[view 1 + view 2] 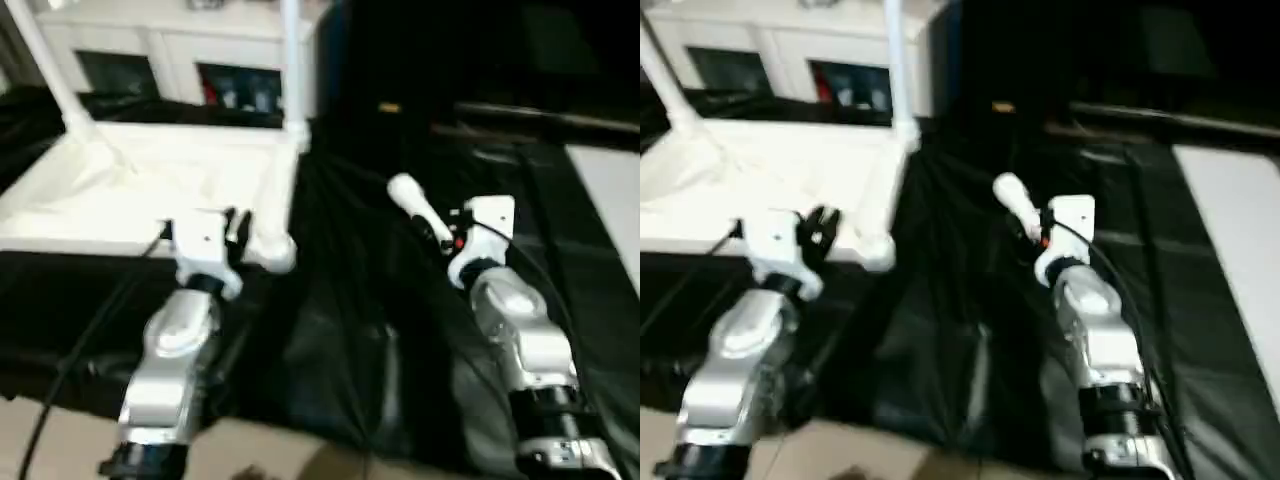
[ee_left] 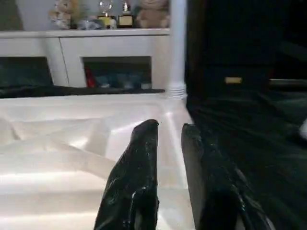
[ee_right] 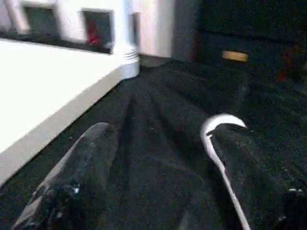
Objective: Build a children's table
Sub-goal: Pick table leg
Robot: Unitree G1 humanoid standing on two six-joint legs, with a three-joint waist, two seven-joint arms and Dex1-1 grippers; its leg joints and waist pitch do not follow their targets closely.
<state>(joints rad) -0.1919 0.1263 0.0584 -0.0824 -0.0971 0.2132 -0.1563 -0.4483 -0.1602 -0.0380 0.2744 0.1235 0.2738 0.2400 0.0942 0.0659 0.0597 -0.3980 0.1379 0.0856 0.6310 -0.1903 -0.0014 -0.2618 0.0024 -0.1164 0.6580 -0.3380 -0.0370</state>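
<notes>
Two legs (head view): one leg [image 1: 291,60] stood upright in the tabletop's far right corner, and another [image 1: 50,70] rose leaning from the far left corner.
Tabletop (head view): white tabletop [image 1: 150,190] lay underside up on the left part of the desk [image 1: 340,300], which was draped in black cloth.
Left gripper (head view): left gripper [image 1: 237,225] was over the tabletop's near edge, just beside the near right corner socket [image 1: 272,250].
Right gripper (head view): right gripper [image 1: 435,225] was over the cloth, well apart from the tabletop; a white rounded piece [image 1: 405,190] stuck out ahead of it.
Cabinet (head view): white cabinet [image 1: 180,45] stood behind the desk.
Left gripper (left wrist view): the black fingers [image 2: 139,167] were slightly parted, with a narrow gap and nothing seen in it.
Tabletop (left wrist view): its ribbed underside [image 2: 57,143] lay beyond the fingers, with a leg [image 2: 177,43] upright at the far corner.
Cabinet (left wrist view): toys [image 2: 148,12] sat on top of it.
Right gripper (right wrist view): the fingers [image 3: 86,158] were spread wide, with bare cloth between them.
White piece (right wrist view): its edge [image 3: 208,129] ran along one finger, mostly hidden behind it; I could not tell whether it was held.
Tabletop (right wrist view): its rim [image 3: 48,76] lay off to the side, with a leg's base [image 3: 127,52] at its corner.
</notes>
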